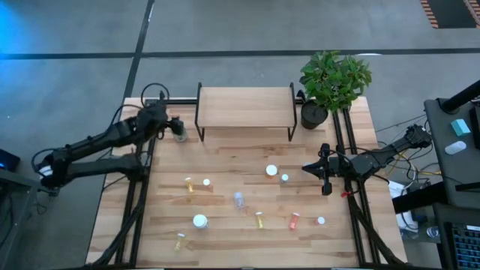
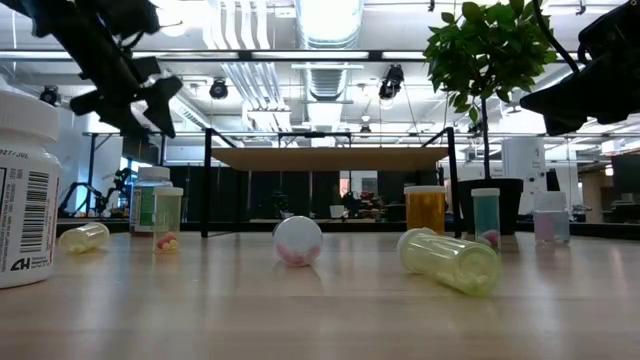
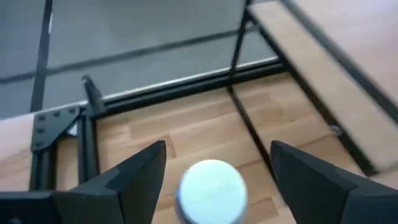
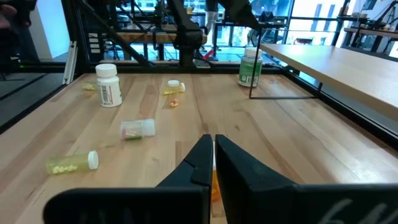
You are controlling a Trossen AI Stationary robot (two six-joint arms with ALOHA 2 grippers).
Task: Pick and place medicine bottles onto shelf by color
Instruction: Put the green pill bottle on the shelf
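A white-capped medicine bottle with a green label stands upright on the table, just left of the shelf's left legs. My left gripper hovers over it, open, one finger on either side of the cap with a gap to each. The shelf is a light board on black legs at the far edge, with nothing on its top. Several other medicine bottles lie or stand on the near half, among them a white-capped one, a yellow one and an orange one. My right gripper waits at the table's right, shut.
A potted plant stands right beside the shelf's right end. Black frame rails run along the table's left and right sides. Bare wood lies between the shelf and the scattered bottles.
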